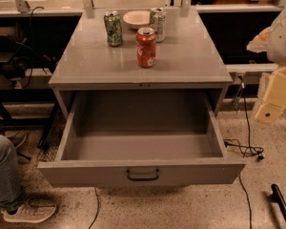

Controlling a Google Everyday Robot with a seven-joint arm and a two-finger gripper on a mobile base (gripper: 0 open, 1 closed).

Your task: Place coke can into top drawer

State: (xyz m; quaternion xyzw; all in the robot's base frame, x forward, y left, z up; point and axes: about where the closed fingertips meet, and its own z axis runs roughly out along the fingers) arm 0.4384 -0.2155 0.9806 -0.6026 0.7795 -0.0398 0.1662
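Note:
The coke can [146, 47], red-orange with a silver top, stands upright near the middle of the grey cabinet top [195, 63]. The top drawer [86, 172] is pulled wide open below it, with a dark handle [143, 175] at the centre of its front panel; nothing lies inside it. My gripper [271, 101], a cream-coloured part under the white arm, hangs at the right edge of the view, off to the right of the cabinet, higher than the cabinet top and well away from the can.
A green can [113, 28], a silver-white can [158, 24] and a pale bowl [137, 18] stand behind the coke can. A person's leg and shoe [19, 209] are at the lower left. Cables [245, 149] lie on the floor at the right.

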